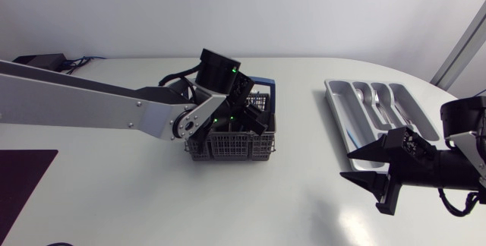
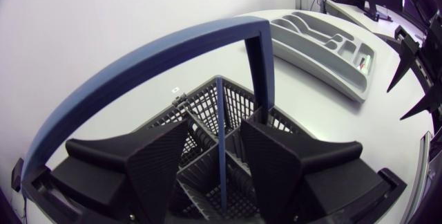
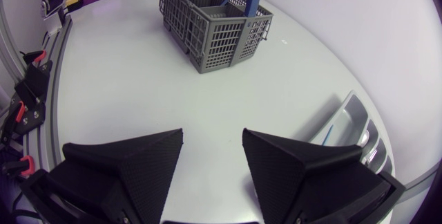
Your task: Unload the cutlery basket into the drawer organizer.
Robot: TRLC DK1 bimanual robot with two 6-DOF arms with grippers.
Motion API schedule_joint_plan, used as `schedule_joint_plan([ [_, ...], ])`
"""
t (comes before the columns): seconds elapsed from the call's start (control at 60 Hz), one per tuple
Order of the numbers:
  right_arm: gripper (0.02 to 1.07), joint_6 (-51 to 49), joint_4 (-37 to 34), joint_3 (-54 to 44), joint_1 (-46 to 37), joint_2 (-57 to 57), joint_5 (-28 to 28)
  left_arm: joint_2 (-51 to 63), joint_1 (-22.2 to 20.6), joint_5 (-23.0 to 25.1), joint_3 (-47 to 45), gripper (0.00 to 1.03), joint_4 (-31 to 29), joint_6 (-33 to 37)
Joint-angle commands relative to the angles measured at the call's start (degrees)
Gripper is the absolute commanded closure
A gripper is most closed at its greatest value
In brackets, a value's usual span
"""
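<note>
A grey cutlery basket (image 1: pixel 228 146) with an arched blue handle (image 1: pixel 262 81) stands mid-table. My left gripper (image 1: pixel 243 117) reaches down into it from above. In the left wrist view its fingers (image 2: pixel 159 162) stand open inside the basket (image 2: pixel 207 103) under the handle (image 2: pixel 173 51). A thin blue utensil handle (image 2: pixel 219 127) rises between them, touching neither finger. The grey drawer organizer (image 1: pixel 338 105) lies at the right with several pieces of cutlery (image 1: pixel 380 98) in it. My right gripper (image 1: pixel 346 166) hangs open and empty in front of it, pointing toward the basket (image 3: pixel 214 34).
A dark purple mat (image 1: pixel 23 178) lies at the front left and a black box (image 1: pixel 42 61) at the back left. In the right wrist view the organizer (image 3: pixel 352 113) lies beside my right gripper (image 3: pixel 213 135), with a small blue item (image 3: pixel 330 133) in it.
</note>
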Motion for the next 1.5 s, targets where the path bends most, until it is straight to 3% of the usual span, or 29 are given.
schedule_joint_plan([
  [0.0, 0.43, 1.7, 0.6, -1.5, 0.5, -0.7, -0.2, 1.3, -0.5, -1.0, 0.5, 0.52, 1.7, -1.4],
  [0.55, 0.43, 2.4, 0.7, -2.9, 1.3, -3.1, -0.2, 4.7, -1.1, -2.6, 2.9, 0.53, 2.3, -2.6],
  [0.8, 0.43, 2.2, 1.0, -3.7, 1.5, -3.8, -0.4, 5.1, -1.0, -5.0, 3.5, 0.94, 3.3, -3.3],
  [1.283, 0.43, 2.2, 1.4, -4.9, 1.6, -5.1, -0.3, 3.8, -1.5, -4.9, 1.3, 1.00, 3.4, -3.3],
  [1.483, 0.43, 2.4, 1.6, -5.2, 2.3, -5.2, 0.0, -0.8, -1.7, -4.9, -3.9, 1.00, 6.7, -3.1],
])
